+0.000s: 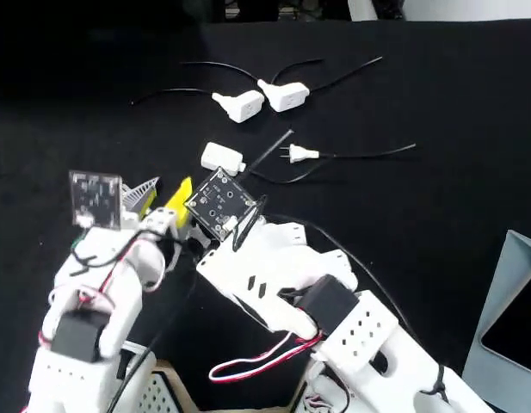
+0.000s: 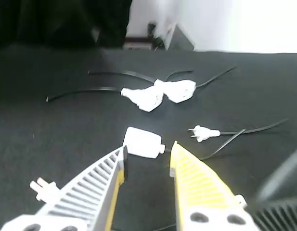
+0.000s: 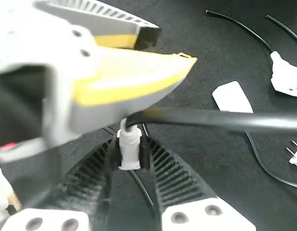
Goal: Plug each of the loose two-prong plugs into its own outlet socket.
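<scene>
My right gripper (image 3: 130, 144), with black fingers, is shut on a small white two-prong plug (image 3: 129, 148) whose black cable (image 3: 220, 120) runs off sideways. My left gripper (image 2: 148, 150), one finger grey and one yellow, stands open just short of a white outlet socket (image 2: 142, 143). In the high view that socket (image 1: 222, 157) lies just beyond both grippers, and the left gripper (image 1: 168, 189) is beside the right arm's wrist. Two more white sockets (image 1: 239, 105) (image 1: 284, 95) lie farther back. A loose plug (image 1: 301, 155) lies to the right of the near socket. Another loose plug (image 2: 42, 188) lies beside the grey finger.
Thin black cables (image 1: 368, 155) trail from the sockets and plugs across the black table (image 1: 437, 103). A grey box (image 1: 513, 310) stands at the right edge. The two arms are close together at the front of the table.
</scene>
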### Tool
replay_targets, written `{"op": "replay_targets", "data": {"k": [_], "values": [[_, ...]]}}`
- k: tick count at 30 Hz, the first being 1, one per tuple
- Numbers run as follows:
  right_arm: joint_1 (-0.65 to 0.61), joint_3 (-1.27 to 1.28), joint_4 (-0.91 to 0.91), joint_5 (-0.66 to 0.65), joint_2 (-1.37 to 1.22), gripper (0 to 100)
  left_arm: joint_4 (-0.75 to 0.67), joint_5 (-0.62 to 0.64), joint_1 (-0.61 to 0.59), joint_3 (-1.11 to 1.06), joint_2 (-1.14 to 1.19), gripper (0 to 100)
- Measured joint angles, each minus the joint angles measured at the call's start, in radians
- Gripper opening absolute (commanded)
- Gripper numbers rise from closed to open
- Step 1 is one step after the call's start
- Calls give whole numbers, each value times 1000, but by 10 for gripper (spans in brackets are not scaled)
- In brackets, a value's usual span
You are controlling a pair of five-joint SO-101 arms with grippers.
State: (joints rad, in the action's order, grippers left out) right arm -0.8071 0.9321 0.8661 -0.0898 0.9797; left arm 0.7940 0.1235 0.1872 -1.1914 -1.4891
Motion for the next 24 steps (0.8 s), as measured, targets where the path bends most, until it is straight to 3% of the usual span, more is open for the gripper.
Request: {"op": "replay_targets", "data": {"k": [7,17,24], "values": [[-2,-2,0,3,0,11,78,-69,71,-81,-193,167],[8,0,3,38,-2,11,112,-126,80,-80,-216,164],[253,-3,25,41,6,11,123,-130,-87,-83,-207,168]]}}
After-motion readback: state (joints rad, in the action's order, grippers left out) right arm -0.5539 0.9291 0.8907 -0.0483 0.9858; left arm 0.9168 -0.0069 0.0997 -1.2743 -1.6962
